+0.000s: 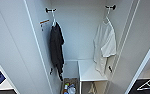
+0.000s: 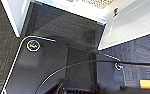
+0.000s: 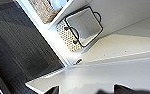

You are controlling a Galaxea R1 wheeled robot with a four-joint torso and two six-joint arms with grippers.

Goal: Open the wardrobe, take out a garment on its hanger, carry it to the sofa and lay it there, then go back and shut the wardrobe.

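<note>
Wardrobe [image 1: 78,30] open; white basket [image 3: 84,25] on low shelf

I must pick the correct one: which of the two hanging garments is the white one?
The garment on the right side of the open wardrobe. It is a white short-sleeved shirt on a white hanger; the black garment hangs on the left and reaches lower.

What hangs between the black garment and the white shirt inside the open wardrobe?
Nothing. In the head view, the black garment and the white shirt hang apart, with just the wardrobe's bare white back wall between them.
</note>
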